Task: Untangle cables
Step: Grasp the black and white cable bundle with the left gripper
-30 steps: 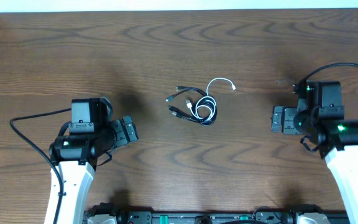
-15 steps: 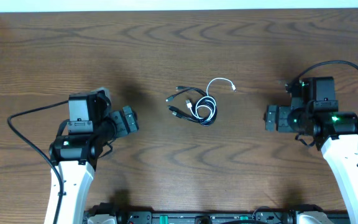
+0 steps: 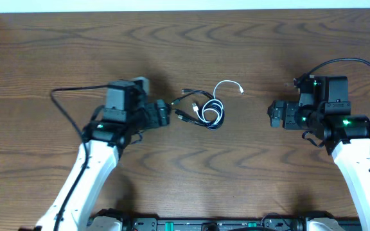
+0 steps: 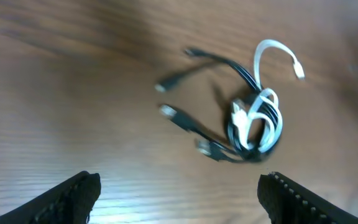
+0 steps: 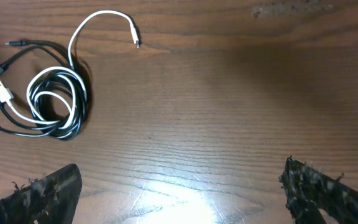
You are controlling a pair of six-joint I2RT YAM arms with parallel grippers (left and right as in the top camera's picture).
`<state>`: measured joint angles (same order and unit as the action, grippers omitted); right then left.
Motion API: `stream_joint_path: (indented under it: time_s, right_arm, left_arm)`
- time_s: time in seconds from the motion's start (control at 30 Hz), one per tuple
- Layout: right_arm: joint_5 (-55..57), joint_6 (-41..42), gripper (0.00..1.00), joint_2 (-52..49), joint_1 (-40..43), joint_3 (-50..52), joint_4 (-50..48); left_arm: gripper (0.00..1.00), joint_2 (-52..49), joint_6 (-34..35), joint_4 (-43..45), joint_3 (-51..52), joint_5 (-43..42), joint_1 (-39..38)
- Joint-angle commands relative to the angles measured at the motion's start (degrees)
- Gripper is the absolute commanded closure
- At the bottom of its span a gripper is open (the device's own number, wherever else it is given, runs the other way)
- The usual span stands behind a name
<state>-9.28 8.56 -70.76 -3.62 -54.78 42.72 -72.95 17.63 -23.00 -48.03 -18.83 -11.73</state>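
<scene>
A small tangle of thin black cables [image 3: 205, 112] with one white cable [image 3: 227, 84] lies on the wooden table [image 3: 185, 51] near its middle. The coil also shows in the left wrist view [image 4: 253, 121] and in the right wrist view [image 5: 55, 102]. Loose plug ends [image 4: 173, 112] stick out to the coil's left. My left gripper [image 3: 163, 113] is open and empty, just left of the tangle. My right gripper [image 3: 273, 114] is open and empty, well to the right of the tangle, apart from it.
The thick black arm cables [image 3: 66, 102] loop beside each arm. The table's far edge [image 3: 185, 9] runs along the top of the overhead view. A pale scuff mark [image 5: 284, 9] is on the wood.
My left gripper has moved right a long way, up to the tangle's left side. My right gripper has moved slightly left. The cables have not moved.
</scene>
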Motion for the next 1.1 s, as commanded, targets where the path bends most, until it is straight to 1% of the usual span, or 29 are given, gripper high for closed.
stream_joint_path:
  time_s: [0.0, 0.13, 0.2, 0.3, 0.4, 0.5, 0.53, 0.7, 0.77, 0.93, 1.07]
  right_arm:
    - [-0.6, 0.9, 0.01, 0.3, -0.6, -1.2, 0.0]
    - [-0.6, 0.9, 0.01, 0.3, -0.6, -1.2, 0.0]
    - [-0.6, 0.9, 0.01, 0.3, -0.6, -1.2, 0.0]
    - [-0.6, 0.9, 0.01, 0.3, -0.6, -1.2, 0.0]
    - [-0.6, 0.9, 0.01, 0.3, -0.6, -1.2, 0.2]
    - [-0.5, 0.9, 0.01, 0.3, -0.6, -1.2, 0.2]
    - [-0.5, 0.9, 0.01, 0.3, -0.6, -1.2, 0.2]
    - [-0.5, 0.9, 0.01, 0.3, -0.6, -1.2, 0.5]
    - [-0.5, 0.9, 0.01, 0.3, -0.6, -1.2, 0.5]
    - [-0.6, 0.9, 0.01, 0.3, -0.6, -1.2, 0.6]
    - [-0.5, 0.9, 0.01, 0.3, -0.6, -1.2, 0.6]
  left_arm:
    - [0.14, -3.5, 0.0, -1.5, -6.1, -1.3, -3.5]
    - [0.17, -7.9, -1.9, -5.2, -13.2, -1.3, -6.1]
    - [0.18, -9.7, -2.6, -5.6, -15.4, -1.3, -7.7]
    - [0.19, -11.6, -2.6, -3.8, -15.8, -1.3, -10.8]
    - [0.26, -14.0, -2.6, -3.1, -15.8, -1.3, -14.4]
    - [0.3, -17.7, -2.6, -2.3, -15.8, -1.2, -17.8]
    - [0.3, -18.4, -2.6, -2.1, -15.8, -1.1, -18.2]
    - [0.31, -24.5, -2.5, 2.0, -15.8, -1.1, -21.0]
    - [0.34, -26.3, -2.5, 4.2, -15.8, -1.1, -21.9]
    - [0.35, -29.8, -2.5, 9.2, -15.8, -1.1, -23.7]
    - [0.38, -32.4, -2.5, 11.2, -15.8, -1.1, -24.9]
